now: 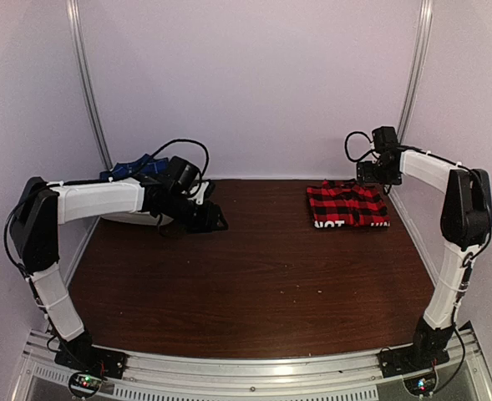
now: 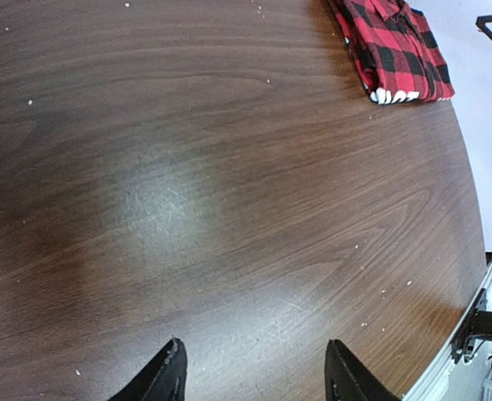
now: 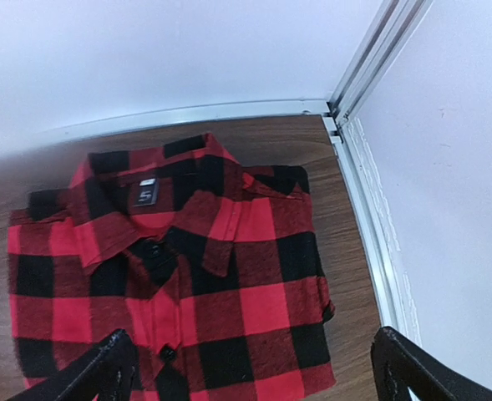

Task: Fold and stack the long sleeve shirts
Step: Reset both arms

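Red shirt [image 1: 347, 203], wood table [image 1: 254, 284], white walls [image 1: 254, 83]

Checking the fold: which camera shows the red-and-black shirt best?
Right wrist view: the red-and-black shirt fills the lower left of the frame, with the collar and buttons clear. Top external shows it small in the far right corner, white letters on its near edge. Left wrist shows it small, cut off at the top.

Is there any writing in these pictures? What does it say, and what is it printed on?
"NOT": white block letters along the near edge of the folded red-and-black shirt, top view; the letters further right are cut off by the fold and unreadable.
The collar label, right wrist view: print too small to read.
No other text can be seen.
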